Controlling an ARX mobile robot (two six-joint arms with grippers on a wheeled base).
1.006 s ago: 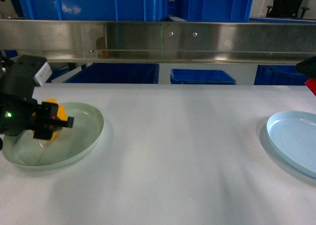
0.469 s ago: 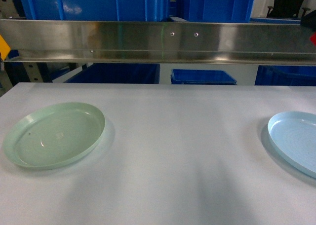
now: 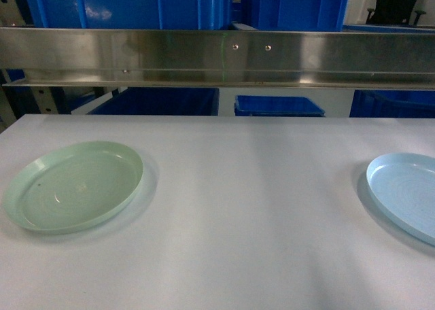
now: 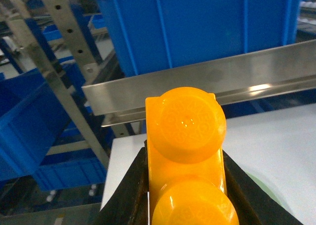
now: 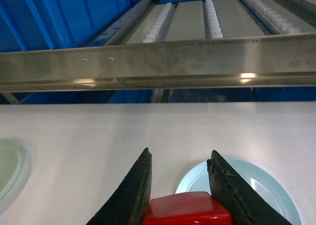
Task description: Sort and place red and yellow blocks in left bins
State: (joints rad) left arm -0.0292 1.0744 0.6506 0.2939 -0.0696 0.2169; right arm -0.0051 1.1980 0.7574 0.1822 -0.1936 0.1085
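My left pincer [image 4: 185, 205] grips the yellow block [image 4: 186, 156] and my right pincer [image 5: 180, 185] the red block [image 5: 187, 207], so I should carry each level over a blue bin [image 4: 197, 22] ahead before releasing, while both plates below, green [image 3: 75, 185] and pale blue [image 3: 406, 193], lie empty.

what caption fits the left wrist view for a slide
Left tool grips an orange-yellow two-stud plastic brick, facing a large bright-blue plastic crate behind a steel rail.
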